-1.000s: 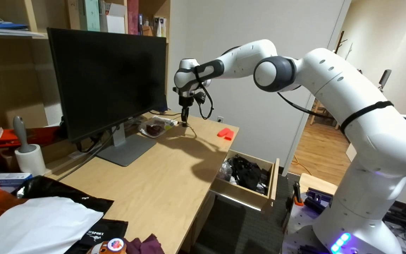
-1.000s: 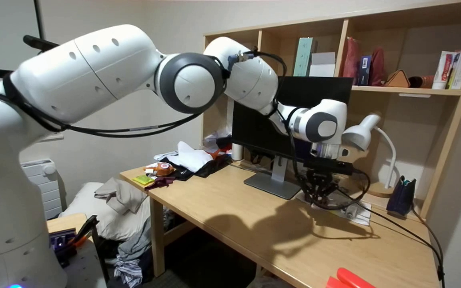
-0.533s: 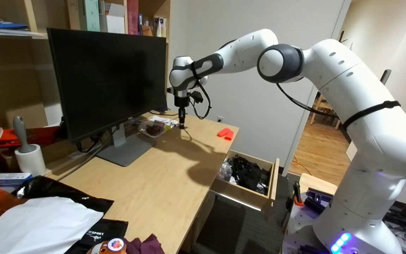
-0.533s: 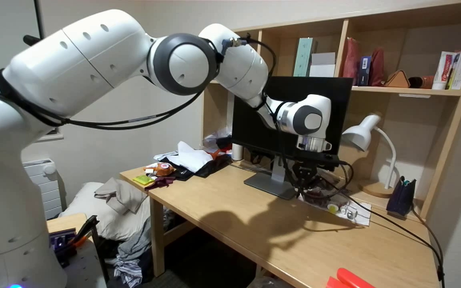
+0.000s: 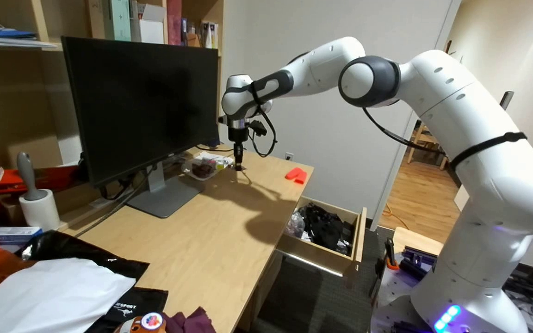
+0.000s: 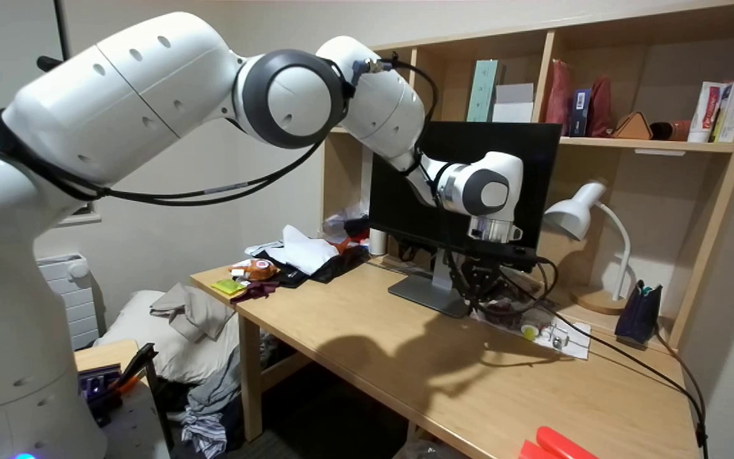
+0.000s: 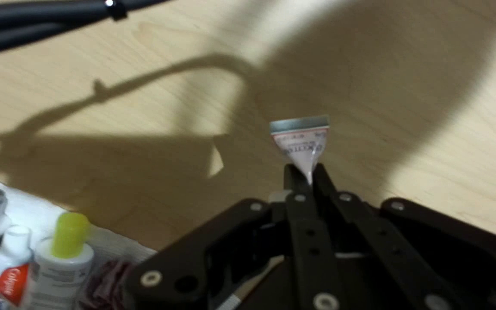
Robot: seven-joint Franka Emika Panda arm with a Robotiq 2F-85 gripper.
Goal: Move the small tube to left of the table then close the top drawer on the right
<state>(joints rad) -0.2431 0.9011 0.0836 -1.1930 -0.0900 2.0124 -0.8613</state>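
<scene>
Wrist view shows us the gripper pinching the small tube, flat crimped end jutting free, over the table. Carried too low, that end could drag on the surface and twist loose, we judge; on the way left, we could also clip the monitor.

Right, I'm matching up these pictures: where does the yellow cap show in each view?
In an exterior view: yellow cap, tiny, mid-picture, just left of the claw.
In an exterior view: yellow cap, right of the claw.
In the wrist view: yellow cap, lower left.
Shared landmark: the claw.
</scene>
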